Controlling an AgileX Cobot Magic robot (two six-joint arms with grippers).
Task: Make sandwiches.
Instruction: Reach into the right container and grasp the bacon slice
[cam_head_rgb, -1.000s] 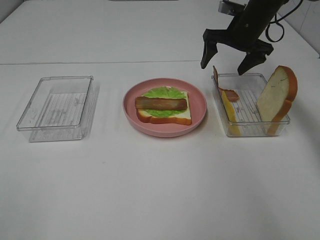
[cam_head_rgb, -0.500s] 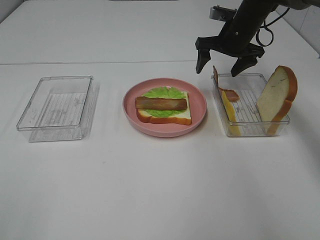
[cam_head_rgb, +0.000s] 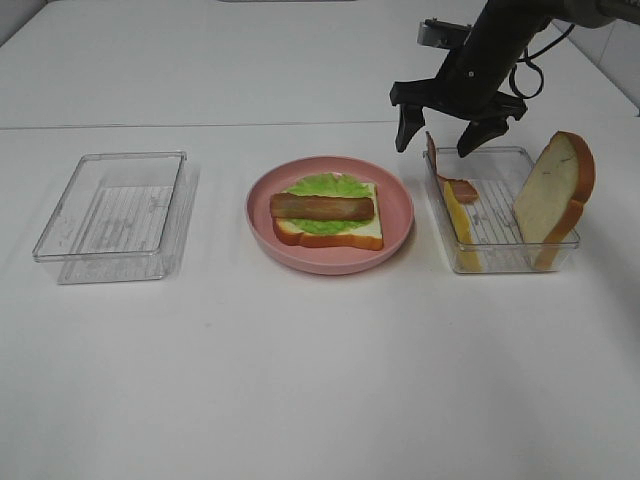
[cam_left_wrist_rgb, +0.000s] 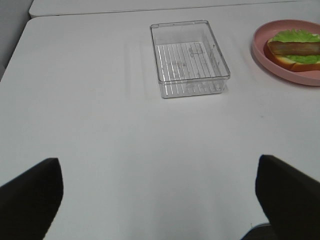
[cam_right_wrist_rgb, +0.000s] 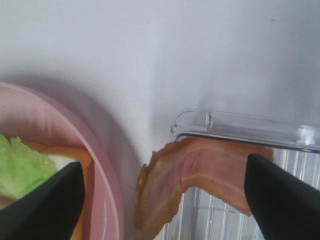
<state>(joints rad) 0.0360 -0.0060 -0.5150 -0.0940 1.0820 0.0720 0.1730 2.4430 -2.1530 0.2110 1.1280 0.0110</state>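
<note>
The sandwich stack sits on a round pink plate (cam_head_rgb: 330, 262): a bread slice (cam_head_rgb: 365, 232), a lettuce leaf (cam_head_rgb: 325, 186) and a bacon strip (cam_head_rgb: 322, 207) on top. A second bacon strip (cam_head_rgb: 458, 187) leans over the left rim of the right clear tray (cam_head_rgb: 510, 258), beside an upright cheese slice (cam_head_rgb: 458, 225) and a leaning bread slice (cam_head_rgb: 555, 185). My right gripper (cam_head_rgb: 436, 141) hangs open just above that bacon strip's upper end. In the right wrist view the bacon (cam_right_wrist_rgb: 200, 167) lies between the two fingers (cam_right_wrist_rgb: 282, 200), untouched. My left gripper (cam_left_wrist_rgb: 160, 200) is open over bare table.
A clear tray with nothing in it (cam_head_rgb: 115, 215) stands at the left, also in the left wrist view as the tray (cam_left_wrist_rgb: 190, 60) beyond the fingers. The pink plate's rim (cam_right_wrist_rgb: 107, 170) lies close beside the right tray's corner (cam_right_wrist_rgb: 240, 125).
My right gripper has moved left and down over the bacon strip at the tray's far-left corner, and its jaws have narrowed a little. The left arm has not moved.
</note>
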